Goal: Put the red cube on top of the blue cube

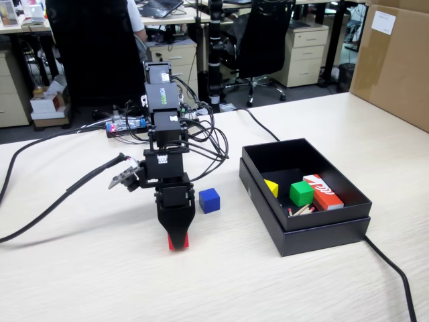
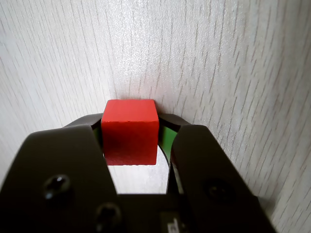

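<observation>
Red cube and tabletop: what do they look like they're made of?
Red cube: probably painted wood or solid plastic; its faces are matte and even, the edges slightly softened, no grain showing. Tabletop: pale wood-grain surface, likely laminate, given the fine regular streaks and soft sheen. Neither can be confirmed from looks alone.

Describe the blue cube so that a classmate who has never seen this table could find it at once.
Start at the black box on the pale wooden table. The blue cube sits outside it, toward the arm, on bare wood. Unlike the green cube inside the box, it stands alone.
</observation>
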